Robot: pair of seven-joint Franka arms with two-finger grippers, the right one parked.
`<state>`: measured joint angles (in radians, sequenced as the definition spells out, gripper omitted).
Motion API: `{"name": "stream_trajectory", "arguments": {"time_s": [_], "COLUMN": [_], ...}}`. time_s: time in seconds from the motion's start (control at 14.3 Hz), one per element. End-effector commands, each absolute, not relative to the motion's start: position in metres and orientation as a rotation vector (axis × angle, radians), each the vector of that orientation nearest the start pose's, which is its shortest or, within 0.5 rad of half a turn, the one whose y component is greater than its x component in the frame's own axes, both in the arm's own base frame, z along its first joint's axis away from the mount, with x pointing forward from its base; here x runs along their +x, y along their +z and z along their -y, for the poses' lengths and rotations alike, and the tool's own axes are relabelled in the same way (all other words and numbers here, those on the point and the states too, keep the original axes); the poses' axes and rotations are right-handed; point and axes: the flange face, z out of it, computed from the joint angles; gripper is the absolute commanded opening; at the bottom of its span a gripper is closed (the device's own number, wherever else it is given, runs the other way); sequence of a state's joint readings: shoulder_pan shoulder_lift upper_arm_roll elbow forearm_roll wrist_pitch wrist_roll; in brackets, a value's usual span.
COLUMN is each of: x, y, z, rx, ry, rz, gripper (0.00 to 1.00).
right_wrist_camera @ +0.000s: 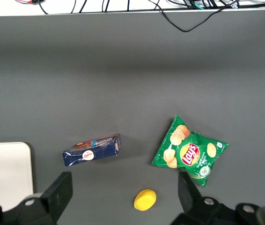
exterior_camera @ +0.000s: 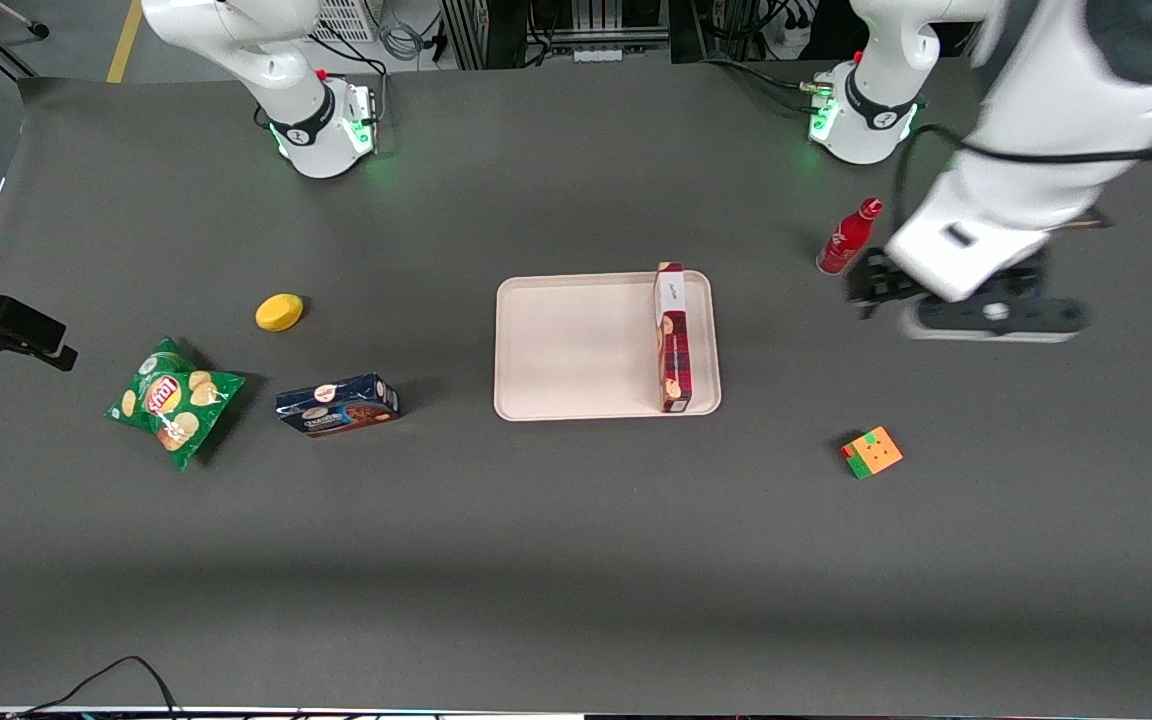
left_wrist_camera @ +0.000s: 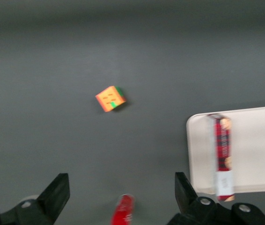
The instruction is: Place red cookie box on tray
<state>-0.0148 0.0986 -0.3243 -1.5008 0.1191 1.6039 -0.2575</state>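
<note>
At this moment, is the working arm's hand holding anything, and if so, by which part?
Nothing is held. The hand is open and empty, up over the table near the red bottle. The red cookie box stands on edge in the tray, apart from it.

The working arm and gripper [exterior_camera: 871, 290] are smeared by motion blur in the front view; finger tips are blurred there. In the left wrist view, the tray [left_wrist_camera: 259, 154] is cut by the frame edge, the red bottle [left_wrist_camera: 123, 210] is blurred and cropped, and red cookie box [left_wrist_camera: 222, 161] print is unreadable.
</note>
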Motion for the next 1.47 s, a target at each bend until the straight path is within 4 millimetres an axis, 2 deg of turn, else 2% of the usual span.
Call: {"name": "stream_trajectory", "arguments": {"time_s": [0.0,0.21,0.35,0.42,0.77,0.98,1.12,1.4], "x": [0.544,0.518,0.501,0.5,0.506,0.529,0.541,0.546], "y": [0.606,0.589,0.585,0.585,0.586,0.583,0.58,0.58], "z": [0.107,0.082,0.083,0.086,0.09,0.093,0.091,0.091], "rx": [-3.071,-3.082,-3.092,-3.089,-3.116,-3.126,-3.128,-3.134], "ry": [-0.043,-0.121,-0.137,-0.13,-0.139,-0.142,-0.127,-0.138], "rz": [-0.13,-0.029,0.104,0.152,0.143,0.137,0.063,0.044], "gripper": [1.0,1.0,1.0,1.0,1.0,1.0,1.0,1.0]}}
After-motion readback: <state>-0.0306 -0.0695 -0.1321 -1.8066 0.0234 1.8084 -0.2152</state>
